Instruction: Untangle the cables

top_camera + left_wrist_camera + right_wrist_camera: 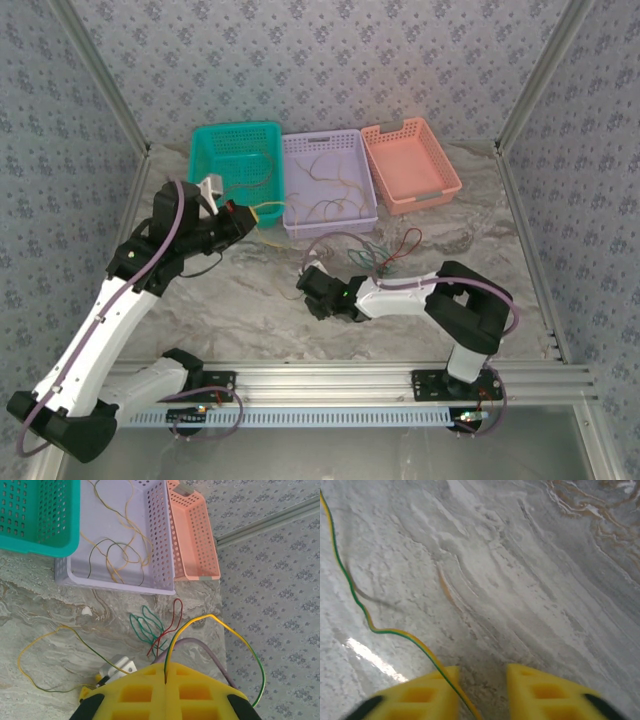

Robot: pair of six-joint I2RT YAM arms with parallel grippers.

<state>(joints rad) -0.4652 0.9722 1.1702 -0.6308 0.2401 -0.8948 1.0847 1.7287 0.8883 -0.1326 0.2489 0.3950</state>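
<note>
Left gripper, jaws shut on a thin yellow-and-green cable, hangs over the marbled surface where green and red cables lie near a lilac plastic basket that contains more strands, while a similar striped wire runs into the right gripper's slightly parted jaws.

Teal basket, lilac basket, salmon basket, grey-marbled table, yellow-green cable.
</note>
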